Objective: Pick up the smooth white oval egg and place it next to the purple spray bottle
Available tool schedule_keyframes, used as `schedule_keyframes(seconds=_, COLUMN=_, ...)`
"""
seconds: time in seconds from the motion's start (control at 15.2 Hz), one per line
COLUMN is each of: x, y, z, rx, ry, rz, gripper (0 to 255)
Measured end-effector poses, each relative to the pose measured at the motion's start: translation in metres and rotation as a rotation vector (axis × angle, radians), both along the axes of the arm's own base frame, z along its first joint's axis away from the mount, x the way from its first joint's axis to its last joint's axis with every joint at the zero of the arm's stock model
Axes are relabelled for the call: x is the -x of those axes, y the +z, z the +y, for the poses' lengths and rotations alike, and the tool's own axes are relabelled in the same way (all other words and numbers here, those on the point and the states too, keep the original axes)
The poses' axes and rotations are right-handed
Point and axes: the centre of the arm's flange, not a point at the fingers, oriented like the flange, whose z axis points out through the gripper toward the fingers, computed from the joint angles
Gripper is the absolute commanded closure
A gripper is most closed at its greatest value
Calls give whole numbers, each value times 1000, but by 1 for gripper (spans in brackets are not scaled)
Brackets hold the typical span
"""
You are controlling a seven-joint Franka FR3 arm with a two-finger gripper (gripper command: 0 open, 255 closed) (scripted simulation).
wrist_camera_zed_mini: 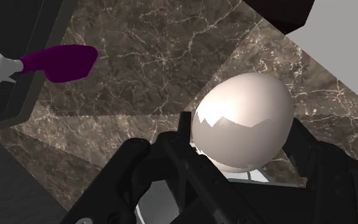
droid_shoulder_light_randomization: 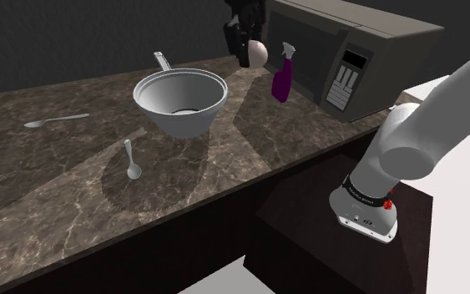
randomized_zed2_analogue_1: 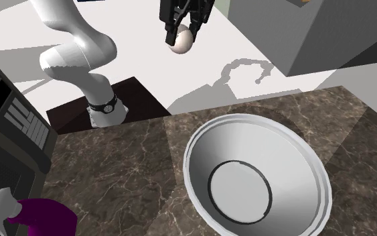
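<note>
The pale oval egg (droid_shoulder_light_randomization: 258, 53) (randomized_zed2_analogue_1: 181, 39) (wrist_camera_zed_mini: 244, 121) hangs in the air above the dark marble counter (droid_shoulder_light_randomization: 74, 175), clasped between the black fingers of my gripper (droid_shoulder_light_randomization: 250, 52) (randomized_zed2_analogue_1: 181, 35) (wrist_camera_zed_mini: 241, 149). The gripper is shut on it. The purple spray bottle (droid_shoulder_light_randomization: 282, 77) (wrist_camera_zed_mini: 53, 62) with a white trigger head stands upright on the counter, just to the shoulder view's right of the egg and lower, in front of the microwave. Its purple body (randomized_zed2_analogue_1: 46, 218) shows at the second exterior view's lower left.
A large white bowl with a handle (droid_shoulder_light_randomization: 180, 98) (randomized_zed2_analogue_1: 257, 174) sits mid-counter. Two spoons lie on the marble, one (droid_shoulder_light_randomization: 55, 120) at the shoulder view's left, one (droid_shoulder_light_randomization: 131, 160) nearer the front edge. A grey microwave (droid_shoulder_light_randomization: 350, 50) stands behind the bottle.
</note>
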Motion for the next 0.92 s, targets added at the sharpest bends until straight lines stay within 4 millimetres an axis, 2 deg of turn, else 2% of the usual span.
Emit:
schedule_keyframes(seconds=0.73, x=13, y=-2, z=-148, rx=-1, ry=0, rz=0, gripper=255)
schedule_keyframes(seconds=0.92, x=10, y=0, z=-188, rx=-1, ry=0, rz=0, gripper=255)
